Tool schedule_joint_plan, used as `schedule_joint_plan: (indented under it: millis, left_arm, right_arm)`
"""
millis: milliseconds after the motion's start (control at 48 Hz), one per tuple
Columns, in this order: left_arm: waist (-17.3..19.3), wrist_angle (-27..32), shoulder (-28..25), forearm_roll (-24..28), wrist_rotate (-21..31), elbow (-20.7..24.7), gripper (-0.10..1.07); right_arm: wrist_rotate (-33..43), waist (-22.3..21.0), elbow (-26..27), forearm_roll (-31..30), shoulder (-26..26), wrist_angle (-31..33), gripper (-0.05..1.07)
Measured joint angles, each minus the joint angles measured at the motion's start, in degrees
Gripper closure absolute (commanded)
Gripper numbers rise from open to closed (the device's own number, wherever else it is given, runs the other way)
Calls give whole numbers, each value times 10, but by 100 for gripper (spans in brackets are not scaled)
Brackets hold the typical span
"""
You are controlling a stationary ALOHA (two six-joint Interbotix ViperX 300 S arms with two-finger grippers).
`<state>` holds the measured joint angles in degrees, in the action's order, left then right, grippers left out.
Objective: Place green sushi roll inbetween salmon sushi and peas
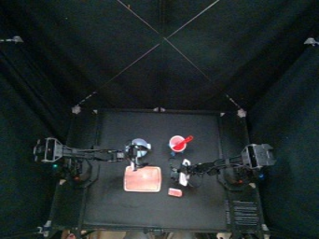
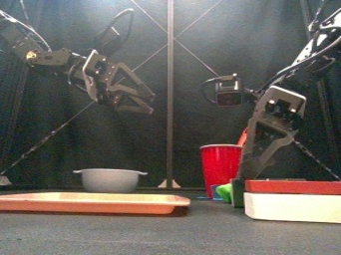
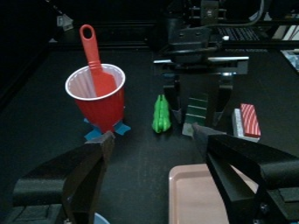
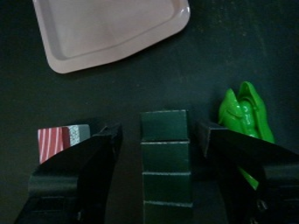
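Green sushi roll (image 4: 166,162) on table betw open right end effector (image 4: 166,175) jaws, arm angled down

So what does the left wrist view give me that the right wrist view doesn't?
Of the two, only the left wrist view shows the red cup with the red spatula standing in it, and the right arm from outside. Both wrist views show the green sushi roll between the open right hand. Both show the peas, the salmon sushi and the pink tray.
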<state>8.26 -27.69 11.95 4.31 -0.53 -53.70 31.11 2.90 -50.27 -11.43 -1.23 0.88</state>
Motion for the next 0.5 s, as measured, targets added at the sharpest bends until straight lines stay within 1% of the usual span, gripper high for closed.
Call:
schedule_joint_plan:
  millis: [125,500]
  left_arm:
    - [1,0,0,-1,0,-1,-6]
    - [1,0,0,0,0,-1,-6]
  right_arm:
    - [0,10,13,-1,10,10,5]
    - [1,27,28,2,11,31,5]
